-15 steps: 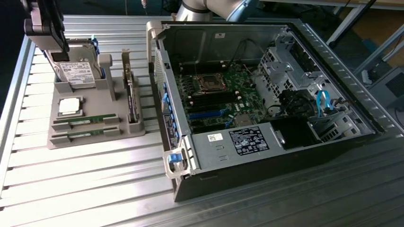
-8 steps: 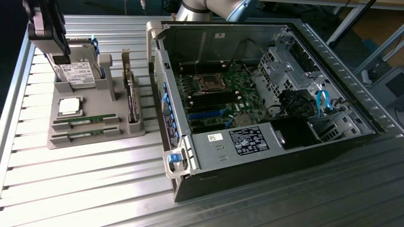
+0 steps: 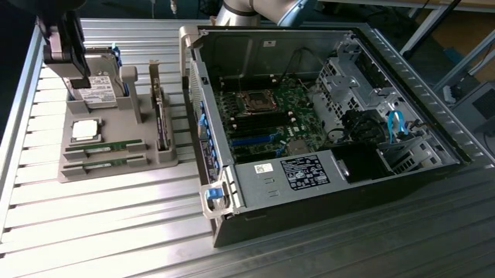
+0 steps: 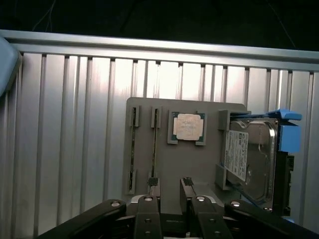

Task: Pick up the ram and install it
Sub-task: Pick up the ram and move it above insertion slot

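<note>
Two green ram sticks [image 3: 103,149] [image 3: 99,166] lie in slots at the near end of a grey holder tray [image 3: 116,124], left of the open computer case [image 3: 325,116]. In the wrist view the same ram sticks [image 4: 133,149] [image 4: 154,144] appear as thin edge-on strips on the tray [image 4: 204,164]. My gripper [image 3: 76,75] hangs above the tray, between the sticks and the processor chip. In the wrist view the gripper [image 4: 170,185] stands open, with nothing between its dark fingers [image 4: 153,186].
The tray also holds a silver processor chip [image 3: 85,130], a hard drive [image 3: 97,90] with blue rails and an upright dark expansion card [image 3: 160,116]. The motherboard [image 3: 259,116] lies inside the case, with dark memory slots [image 3: 236,113] beside the processor socket. Ribbed metal table [image 3: 116,231] all around.
</note>
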Controlling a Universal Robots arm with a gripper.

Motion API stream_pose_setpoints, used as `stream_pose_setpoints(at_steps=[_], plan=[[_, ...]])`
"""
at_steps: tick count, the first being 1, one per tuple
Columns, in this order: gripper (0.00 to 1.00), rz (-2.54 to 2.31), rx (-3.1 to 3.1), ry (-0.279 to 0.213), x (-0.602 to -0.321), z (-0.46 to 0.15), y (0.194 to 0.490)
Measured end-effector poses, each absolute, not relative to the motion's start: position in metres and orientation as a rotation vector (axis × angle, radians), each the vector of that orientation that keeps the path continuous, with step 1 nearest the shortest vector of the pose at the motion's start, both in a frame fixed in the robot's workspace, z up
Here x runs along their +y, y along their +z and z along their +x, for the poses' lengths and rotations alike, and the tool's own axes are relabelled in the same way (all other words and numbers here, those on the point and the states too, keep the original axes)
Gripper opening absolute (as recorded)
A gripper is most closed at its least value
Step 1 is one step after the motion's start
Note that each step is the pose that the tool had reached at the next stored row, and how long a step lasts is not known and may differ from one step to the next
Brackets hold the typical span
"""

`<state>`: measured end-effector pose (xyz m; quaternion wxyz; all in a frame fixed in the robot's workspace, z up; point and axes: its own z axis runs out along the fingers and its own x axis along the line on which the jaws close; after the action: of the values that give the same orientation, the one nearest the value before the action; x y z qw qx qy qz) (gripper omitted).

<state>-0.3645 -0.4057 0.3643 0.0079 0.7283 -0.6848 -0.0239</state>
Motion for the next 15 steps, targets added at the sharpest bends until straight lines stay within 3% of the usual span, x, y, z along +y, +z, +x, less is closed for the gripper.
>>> stream_pose_setpoints(at_steps=[15], plan=[[0.3, 2.281, -2.136, -0.075, -0.406, -0.365, 0.33]])
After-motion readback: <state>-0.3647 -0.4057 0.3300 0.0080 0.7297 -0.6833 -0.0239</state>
